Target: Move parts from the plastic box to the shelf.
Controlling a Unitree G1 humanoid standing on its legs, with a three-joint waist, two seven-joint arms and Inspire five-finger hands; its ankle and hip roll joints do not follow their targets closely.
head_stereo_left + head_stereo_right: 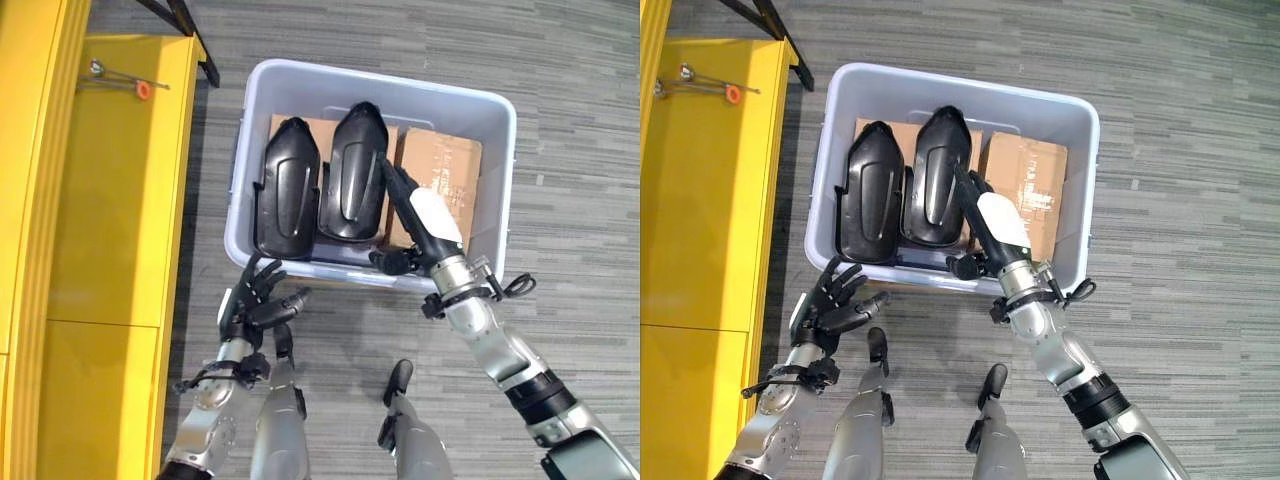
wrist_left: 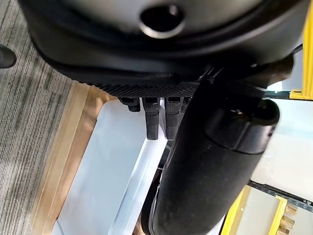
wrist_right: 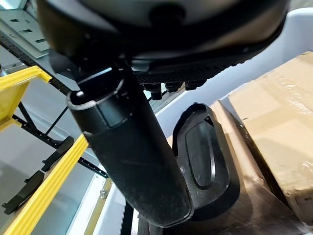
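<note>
A pale blue-grey plastic box (image 1: 495, 110) is seen sitting on the grey striped carpet floor (image 1: 580, 150), right beside a yellow metal shelf (image 1: 120, 200). Inside the box, two glossy black moulded plastic parts are lying side by side, both on top of brown cardboard packages: the left black part (image 1: 288, 185) and the right black part (image 1: 357, 170), which look to be touching along their edges. A second brown cardboard box (image 1: 445, 175) is laid in the right half of the box.

The right hand (image 1: 415, 215), dark with a white cover on the back, is reached over the near rim into the box, and its fingers are stretched out straight just beside the right black part. Whether they actually touch it can't be told from the head views. In the right wrist view the fingers are seen extended above that same part, so the hand is relaxed and nothing is gripped.

The left hand (image 1: 255, 300) is held outside the box, just in front of its near-left corner, fingers spread and loosely fanned, nothing held.

On the yellow shelf top, a small silver metal tool with an orange tip (image 1: 125, 80) is lying near the far end. So both parts are in the box, none on the shelf.
</note>
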